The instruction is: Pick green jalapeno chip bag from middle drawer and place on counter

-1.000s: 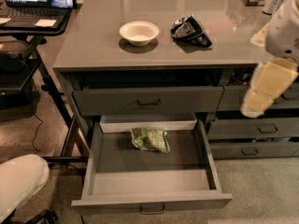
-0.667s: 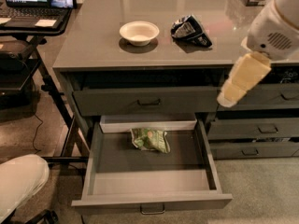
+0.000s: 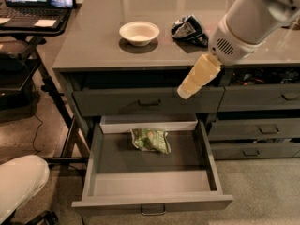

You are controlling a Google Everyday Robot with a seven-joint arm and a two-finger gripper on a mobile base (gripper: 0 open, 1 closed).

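Observation:
The green jalapeno chip bag point(image 3: 151, 140) lies wrinkled on the floor of the open middle drawer point(image 3: 154, 184), towards its back. My gripper point(image 3: 186, 92) comes in from the upper right on a white arm, its tan tip pointing down-left. It hangs in front of the closed top drawer point(image 3: 147, 101), above and to the right of the bag, and holds nothing that I can see. The grey counter point(image 3: 93, 36) spreads above the drawers.
A white bowl point(image 3: 139, 33) and a black-and-white snack bag point(image 3: 189, 29) sit on the counter. Narrower closed drawers point(image 3: 262, 130) stand at the right. A laptop stand point(image 3: 35, 18) is at the far left, and a white rounded chair point(image 3: 18, 184) at lower left.
My arm has swung left and down from the right edge, bringing the gripper over the top drawer front, closer to the open drawer. The bag has not moved.

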